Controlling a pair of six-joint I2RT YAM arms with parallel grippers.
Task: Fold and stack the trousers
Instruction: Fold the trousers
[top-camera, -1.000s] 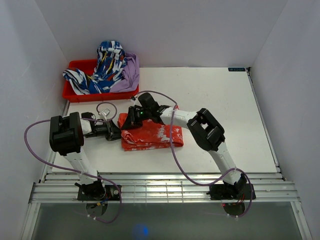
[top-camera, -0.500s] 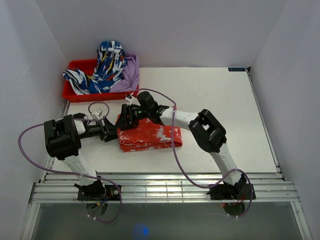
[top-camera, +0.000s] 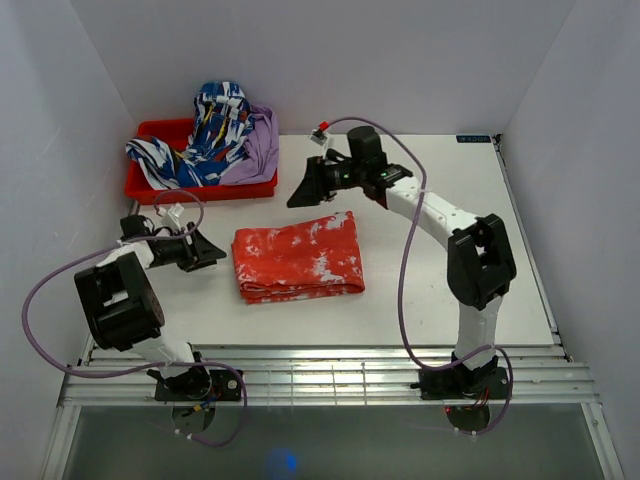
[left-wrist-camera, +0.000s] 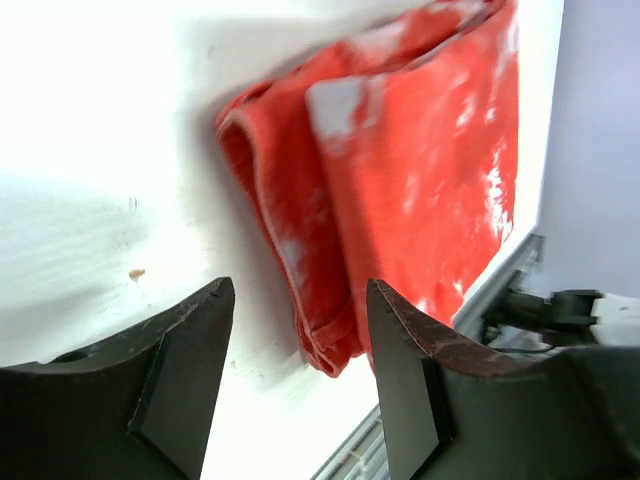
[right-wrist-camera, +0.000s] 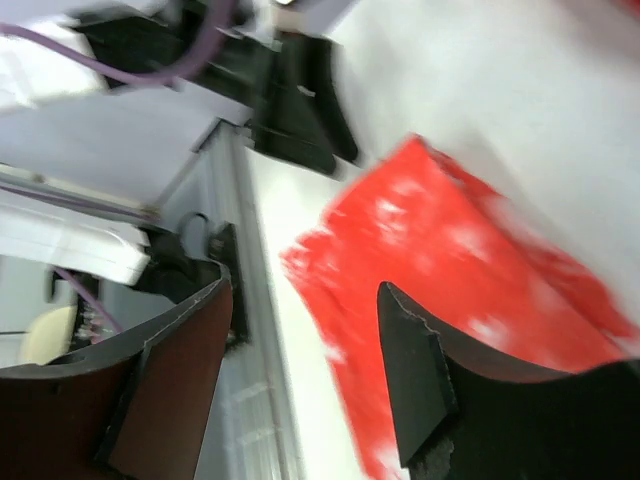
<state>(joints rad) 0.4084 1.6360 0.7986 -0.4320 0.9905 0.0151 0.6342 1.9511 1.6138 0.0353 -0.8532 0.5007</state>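
**Folded trousers mid-table, both grippers off the cloth**
The trousers lay folded into a flat rectangle at the centre of the top view, on the white table. The left gripper sat just left of them, fingers apart and empty (its wrist view framed the folded edge). The right gripper hung beyond their upper edge, also spread and empty. A red bin stood at upper left.
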